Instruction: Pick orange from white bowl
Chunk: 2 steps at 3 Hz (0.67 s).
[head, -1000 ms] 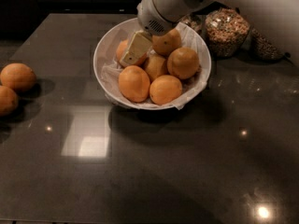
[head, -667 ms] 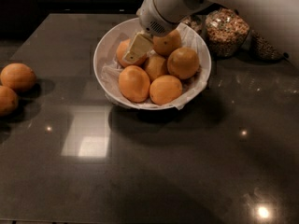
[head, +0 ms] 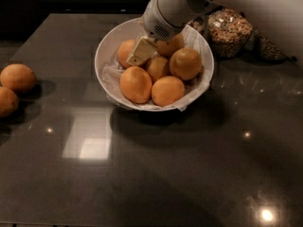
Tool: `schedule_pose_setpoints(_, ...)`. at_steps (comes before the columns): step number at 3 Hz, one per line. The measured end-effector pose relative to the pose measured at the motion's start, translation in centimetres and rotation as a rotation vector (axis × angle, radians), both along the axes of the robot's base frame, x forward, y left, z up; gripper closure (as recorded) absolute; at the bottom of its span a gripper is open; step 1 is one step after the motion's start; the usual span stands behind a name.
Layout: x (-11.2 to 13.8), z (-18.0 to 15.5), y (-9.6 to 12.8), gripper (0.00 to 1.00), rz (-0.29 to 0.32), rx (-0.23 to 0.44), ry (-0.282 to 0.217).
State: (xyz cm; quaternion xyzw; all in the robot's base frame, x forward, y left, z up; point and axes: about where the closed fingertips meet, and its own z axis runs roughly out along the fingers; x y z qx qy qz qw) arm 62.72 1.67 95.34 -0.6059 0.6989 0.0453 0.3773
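hand [head: 141, 52]: down inside the white bowl [head: 106, 46], tip touching an orange [head: 124, 52]; apart or clamped, you cannot tell. other oranges [head: 168, 90] lie close beside it. status, as judged: nothing lifted yet; you have grasp and lift left.

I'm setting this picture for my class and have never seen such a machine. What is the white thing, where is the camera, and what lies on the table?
The white shape at the top is a robot arm, ending in a pincer for grasping. The single camera looks down on a dark table. The pincer is in the white bowl, among its oranges, by the rear-left orange; it grips nothing yet. Two loose oranges lie at the left, and glass jars of grain stand behind the bowl to the right.
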Motion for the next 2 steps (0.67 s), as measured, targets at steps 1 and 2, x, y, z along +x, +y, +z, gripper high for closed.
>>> schedule_pose_setpoints(1,-0.25,-0.55,0.07,0.36,0.005,-0.003,0.016)
schedule_pose_setpoints(2,-0.35,-1.32,0.89,0.37,0.029,-0.004,0.039)
